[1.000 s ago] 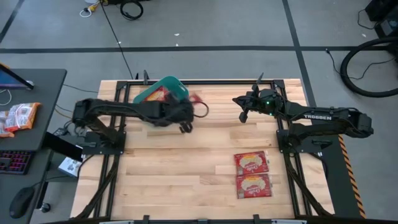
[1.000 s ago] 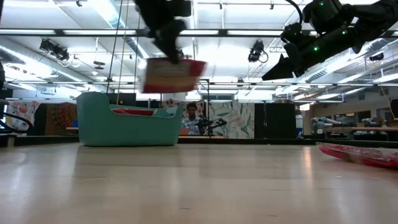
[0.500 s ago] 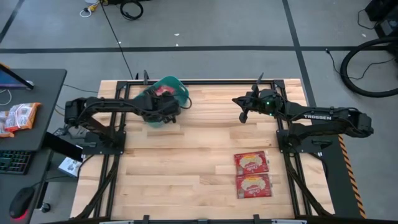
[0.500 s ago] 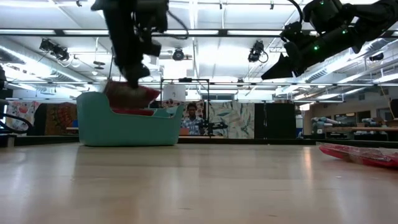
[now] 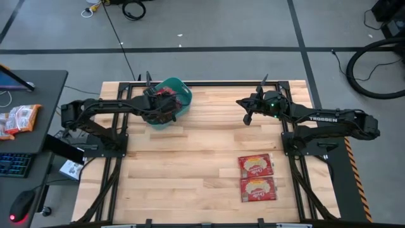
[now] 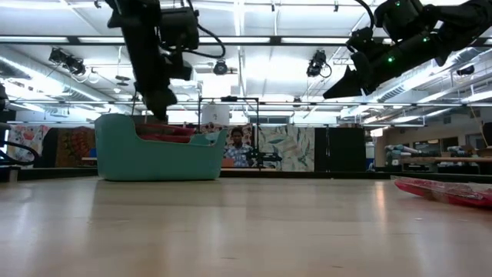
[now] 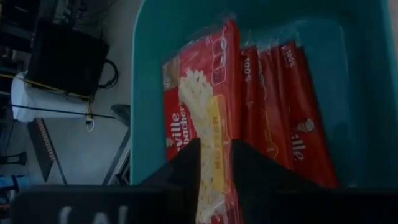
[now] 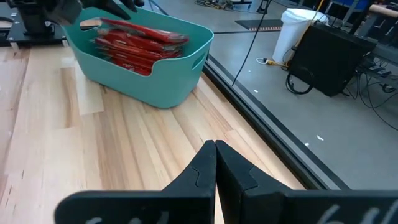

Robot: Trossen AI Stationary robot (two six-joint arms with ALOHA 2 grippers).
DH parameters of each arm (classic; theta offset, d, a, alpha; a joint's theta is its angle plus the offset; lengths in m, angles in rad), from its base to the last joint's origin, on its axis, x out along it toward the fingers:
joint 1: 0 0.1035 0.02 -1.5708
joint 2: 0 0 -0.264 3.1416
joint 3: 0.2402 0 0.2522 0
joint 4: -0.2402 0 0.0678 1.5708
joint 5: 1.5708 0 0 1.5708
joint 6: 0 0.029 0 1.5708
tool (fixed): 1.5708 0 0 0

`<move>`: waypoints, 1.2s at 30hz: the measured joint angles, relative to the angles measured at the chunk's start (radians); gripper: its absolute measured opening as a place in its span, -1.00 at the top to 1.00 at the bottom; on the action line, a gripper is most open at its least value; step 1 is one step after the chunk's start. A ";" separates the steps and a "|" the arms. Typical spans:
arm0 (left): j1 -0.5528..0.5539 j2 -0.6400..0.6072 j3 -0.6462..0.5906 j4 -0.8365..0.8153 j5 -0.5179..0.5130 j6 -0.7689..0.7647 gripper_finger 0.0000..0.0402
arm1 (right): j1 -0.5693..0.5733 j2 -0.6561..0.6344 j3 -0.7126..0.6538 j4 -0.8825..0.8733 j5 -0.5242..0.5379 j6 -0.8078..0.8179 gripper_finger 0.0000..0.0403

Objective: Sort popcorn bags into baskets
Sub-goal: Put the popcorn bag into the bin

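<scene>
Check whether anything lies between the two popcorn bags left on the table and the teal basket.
Nothing visible does. The two popcorn bags lie flat on the near right of the table; bare wood runs from them to the teal basket at the far left. The right gripper hangs above that stretch.

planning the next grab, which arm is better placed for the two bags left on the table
Right, probably. The two bags lie on its side, and the right gripper hangs empty, shut. The left gripper is over the tub with a bag.
</scene>
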 joint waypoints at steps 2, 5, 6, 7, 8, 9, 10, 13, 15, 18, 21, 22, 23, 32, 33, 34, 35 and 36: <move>-0.011 0.000 0.036 -0.038 0.008 -0.016 0.46 | 0.000 0.000 0.000 -0.001 0.000 0.000 0.96; -0.033 0.000 0.106 -0.062 0.049 -0.022 0.40 | 0.000 0.000 0.000 -0.001 0.001 0.001 0.96; -0.042 0.000 0.130 -0.058 0.075 -0.023 0.39 | 0.000 0.000 0.000 0.000 0.001 0.003 0.96; -0.051 0.000 0.149 -0.046 0.112 -0.021 0.38 | 0.000 0.000 0.000 0.000 0.001 0.006 0.96; -0.058 -0.001 0.163 -0.024 0.160 -0.016 0.38 | 0.000 0.000 0.000 0.000 0.001 0.006 0.96; -0.065 -0.001 0.169 0.013 0.215 -0.008 0.38 | 0.000 0.000 0.000 0.000 0.001 0.006 0.96; -0.073 -0.001 0.169 0.058 0.278 0.007 0.38 | 0.000 0.000 0.000 0.000 0.001 0.006 0.96; -0.092 0.000 0.139 0.209 0.428 0.051 0.38 | 0.000 0.000 0.000 0.001 -0.008 0.006 0.96; -0.105 0.004 0.104 0.300 0.471 0.089 0.38 | 0.000 0.000 0.000 0.001 -0.032 0.010 0.96; -0.119 0.008 0.046 0.395 0.455 0.135 0.38 | 0.010 0.000 0.000 0.002 -0.047 0.035 0.96; -0.118 0.008 -0.020 0.488 0.413 0.153 0.38 | 0.043 0.000 0.000 0.001 -0.047 0.069 0.96; -0.117 0.008 -0.045 0.516 0.407 0.165 0.38 | 0.059 0.000 0.000 0.001 -0.048 0.085 0.96; -0.116 0.008 -0.069 0.549 0.403 0.176 0.38 | 0.075 0.002 0.000 0.001 -0.049 0.098 0.97; -0.116 -0.004 -0.184 0.764 0.401 0.280 0.38 | 0.205 0.157 0.244 -0.466 -0.028 0.271 0.98; -0.116 -0.008 -0.184 0.767 0.401 0.287 0.38 | 0.220 0.184 0.280 -0.536 -0.039 0.280 0.97; -0.116 -0.008 -0.184 0.771 0.401 0.292 0.38 | 0.236 0.211 0.314 -0.599 -0.056 0.293 0.97; -0.116 -0.008 -0.184 0.764 0.401 0.293 0.38 | 0.251 0.236 0.347 -0.650 -0.077 0.307 0.97; -0.116 -0.008 -0.184 0.755 0.401 0.293 0.38 | 0.266 0.263 0.377 -0.698 -0.104 0.322 0.97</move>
